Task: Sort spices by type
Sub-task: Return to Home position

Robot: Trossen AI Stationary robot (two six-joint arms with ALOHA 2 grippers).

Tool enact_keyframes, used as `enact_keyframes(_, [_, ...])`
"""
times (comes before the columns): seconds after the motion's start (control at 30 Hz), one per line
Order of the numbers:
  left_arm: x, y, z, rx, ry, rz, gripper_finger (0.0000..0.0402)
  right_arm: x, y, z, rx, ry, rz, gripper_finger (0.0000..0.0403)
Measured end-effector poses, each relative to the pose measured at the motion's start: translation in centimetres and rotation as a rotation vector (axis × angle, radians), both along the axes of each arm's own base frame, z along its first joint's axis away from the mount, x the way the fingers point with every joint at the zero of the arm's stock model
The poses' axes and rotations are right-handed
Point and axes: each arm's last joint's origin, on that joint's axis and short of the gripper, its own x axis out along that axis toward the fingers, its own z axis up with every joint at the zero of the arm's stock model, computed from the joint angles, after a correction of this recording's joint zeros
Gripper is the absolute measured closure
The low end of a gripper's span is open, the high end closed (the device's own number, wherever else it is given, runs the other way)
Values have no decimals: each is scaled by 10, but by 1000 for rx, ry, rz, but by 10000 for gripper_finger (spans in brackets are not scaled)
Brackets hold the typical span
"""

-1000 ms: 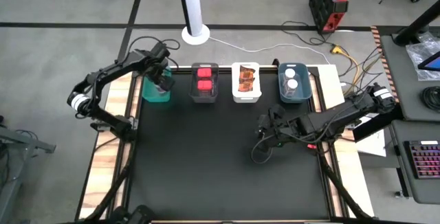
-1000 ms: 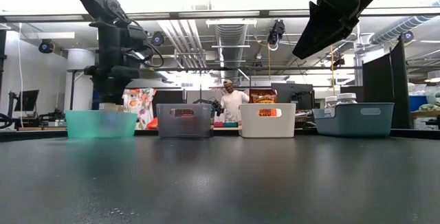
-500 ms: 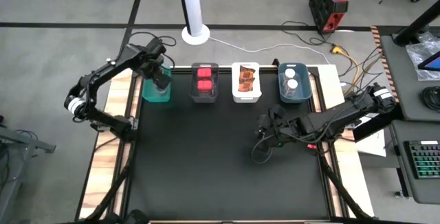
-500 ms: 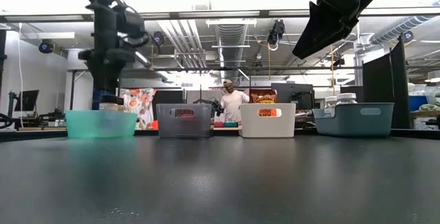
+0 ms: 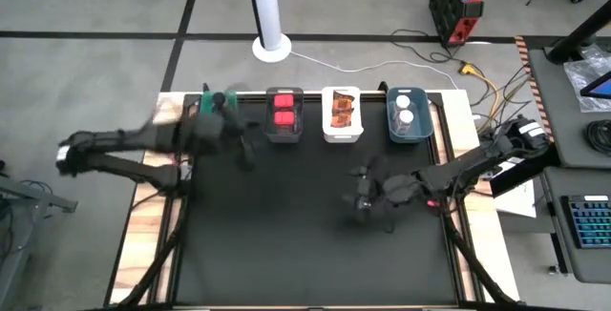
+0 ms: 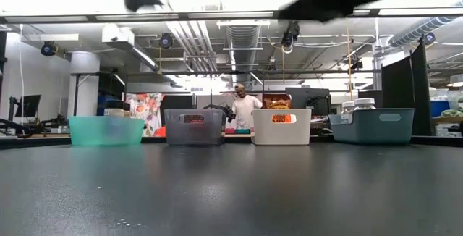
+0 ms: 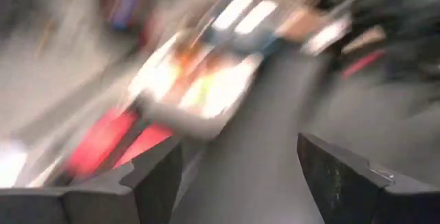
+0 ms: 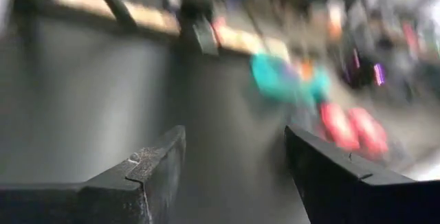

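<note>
Spices [image 5: 284, 117] are sitting sorted in the bins [image 5: 342, 140] beyond both grippers; the left gripper [image 5: 239, 144], nearer them, and right gripper [image 5: 362, 192] are hovering over the desk [image 5: 286, 254], fingers [image 7: 155, 183] released, empty.

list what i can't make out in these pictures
- High view: the blurred left arm covers the teal bin; in the low view, its wall hides most of the contents.
- High view: left gripper and right gripper are smeared by motion.
- Low view: both arms are cut off by the top edge.
- Wrist views: everything beyond the fingers is colour streaks.
</note>
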Motion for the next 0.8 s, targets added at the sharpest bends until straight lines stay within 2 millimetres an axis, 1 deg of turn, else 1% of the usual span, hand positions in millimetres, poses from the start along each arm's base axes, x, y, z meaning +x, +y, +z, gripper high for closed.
enact_keyframes(0.07, [11,-33,-4,141,-207,-126,137,0,-2,7,-41,-105,93,163])
enact_keyframes(0.1, [15,-45,-6,209,-315,-152,138,1,-6,13,-56,-176,149,163])
enact_keyframes(0.13, [18,-54,-7,273,-403,-170,140,3,-10,20,-61,-252,206,162])
enact_keyframes(0.2, [22,-62,-9,359,-526,-182,147,5,-24,30,-53,-357,326,163])
enact_keyframes(0.27, [25,-60,-16,391,-516,-177,155,6,-38,38,-38,-417,399,167])
enact_keyframes(0.33, [33,-52,-24,396,-469,-185,163,4,-52,42,-26,-437,408,173])
enact_keyframes(0.43, [40,-40,-39,388,-380,-278,174,-2,-66,46,-22,-456,384,182])
enact_keyframes(0.53, [40,-26,-51,372,-292,-398,182,-12,-74,43,-36,-449,362,190])
enact_keyframes(0.6, [36,-18,-55,348,-269,-421,187,-22,-76,40,-38,-440,351,195])
enact_keyframes(0.67, [29,-13,-54,333,-275,-395,192,-34,-77,37,-37,-446,343,201])
enact_keyframes(0.8, [5,-14,-50,327,-269,-393,199,-61,-78,31,-47,-481,331,214])
